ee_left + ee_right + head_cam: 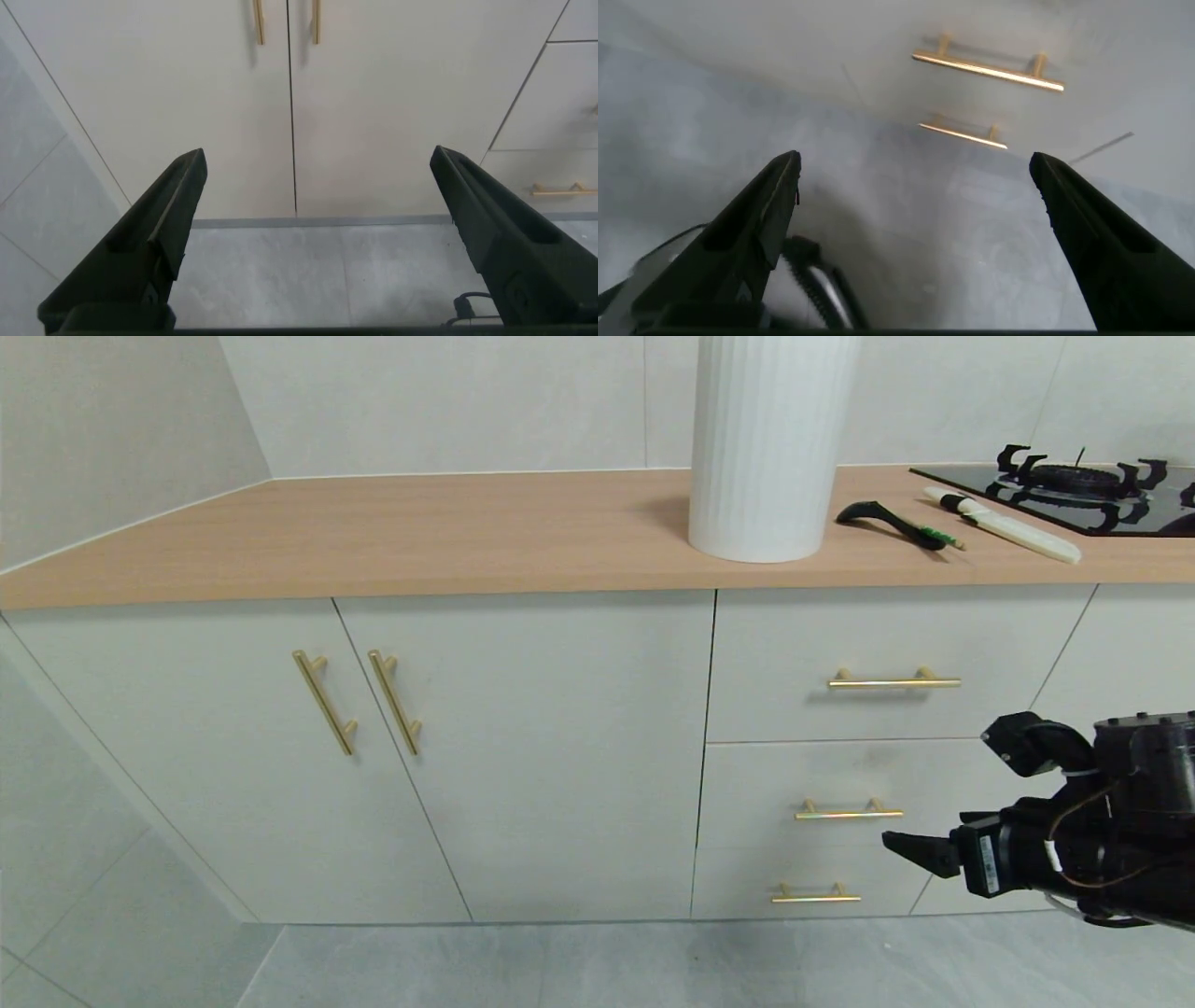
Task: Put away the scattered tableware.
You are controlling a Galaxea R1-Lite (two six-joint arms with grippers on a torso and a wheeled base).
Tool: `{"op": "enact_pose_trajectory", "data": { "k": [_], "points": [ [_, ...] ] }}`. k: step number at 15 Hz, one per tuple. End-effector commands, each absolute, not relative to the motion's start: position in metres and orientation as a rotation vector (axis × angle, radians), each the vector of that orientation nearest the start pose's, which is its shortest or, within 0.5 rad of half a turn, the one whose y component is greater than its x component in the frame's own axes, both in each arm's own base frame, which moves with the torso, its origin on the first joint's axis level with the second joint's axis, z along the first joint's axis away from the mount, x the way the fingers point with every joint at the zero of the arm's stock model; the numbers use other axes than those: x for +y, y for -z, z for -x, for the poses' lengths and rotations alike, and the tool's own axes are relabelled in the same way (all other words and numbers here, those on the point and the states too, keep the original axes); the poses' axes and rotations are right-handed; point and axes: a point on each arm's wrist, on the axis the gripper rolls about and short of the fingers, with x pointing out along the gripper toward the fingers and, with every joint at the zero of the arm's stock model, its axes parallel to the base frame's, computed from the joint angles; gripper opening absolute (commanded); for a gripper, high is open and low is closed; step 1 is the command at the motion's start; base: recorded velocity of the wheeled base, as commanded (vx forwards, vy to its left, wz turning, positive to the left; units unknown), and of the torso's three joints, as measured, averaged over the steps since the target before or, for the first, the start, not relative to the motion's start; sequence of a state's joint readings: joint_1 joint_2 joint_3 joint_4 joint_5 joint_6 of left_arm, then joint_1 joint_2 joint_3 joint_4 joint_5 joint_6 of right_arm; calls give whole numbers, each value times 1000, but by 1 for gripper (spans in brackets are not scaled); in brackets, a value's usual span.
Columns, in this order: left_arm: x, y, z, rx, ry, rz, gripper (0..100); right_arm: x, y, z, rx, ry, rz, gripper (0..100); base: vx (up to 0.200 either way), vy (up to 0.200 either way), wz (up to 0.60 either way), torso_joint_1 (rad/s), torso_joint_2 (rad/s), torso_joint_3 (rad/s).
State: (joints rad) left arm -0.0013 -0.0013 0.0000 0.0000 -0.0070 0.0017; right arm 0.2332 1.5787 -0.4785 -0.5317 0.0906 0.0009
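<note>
On the wooden counter (420,532), toward its right end and close to the front edge, lie the two pieces of tableware: a black spoon-like utensil (882,520) with a green tip to its handle, and just beside it a long white utensil (1013,530) with a dark band near one end. Both lie flat and slanted, between a tall white ribbed cylinder (766,448) and the black gas hob (1074,490) at the right rear corner; the white one's far end almost touches the hob's edge. I cannot tell whether the two utensils touch each other.

Below the counter, the right gripper (966,798) hangs in front of the drawer stack, at about the height of the middle drawer's brass handle (848,814) and to its right, well below the tableware. Its jaws stand wide apart. All three drawers are closed, as are the double doors (523,756) to their left.

The left gripper (313,243) is low, facing the foot of those doors over the grey floor (308,280), its jaws also spread wide
</note>
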Motion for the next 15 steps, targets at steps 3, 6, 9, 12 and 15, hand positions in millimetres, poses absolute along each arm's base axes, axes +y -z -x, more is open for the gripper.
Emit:
{"op": "enact_pose_trajectory", "data": {
  "k": [3,6,9,12,15],
  "points": [
    [0,-75,23,0,9,-2,100,61,-80,-255,620,-246,59,100,0,0,0,0,0,0],
    [0,-75,23,0,8,-2,100,64,-58,-271,596,-203,52,100,0,0,0,0,0,0],
    [0,-75,23,0,8,-2,100,67,-34,-287,556,-129,33,100,0,0,0,0,0,0],
    [0,-75,23,0,8,-2,100,67,-18,-304,432,-53,-4,100,0,0,0,0,0,0],
    [0,-75,23,0,8,-2,100,69,-9,-311,407,-45,-9,100,0,0,0,0,0,0]
  ]
}}
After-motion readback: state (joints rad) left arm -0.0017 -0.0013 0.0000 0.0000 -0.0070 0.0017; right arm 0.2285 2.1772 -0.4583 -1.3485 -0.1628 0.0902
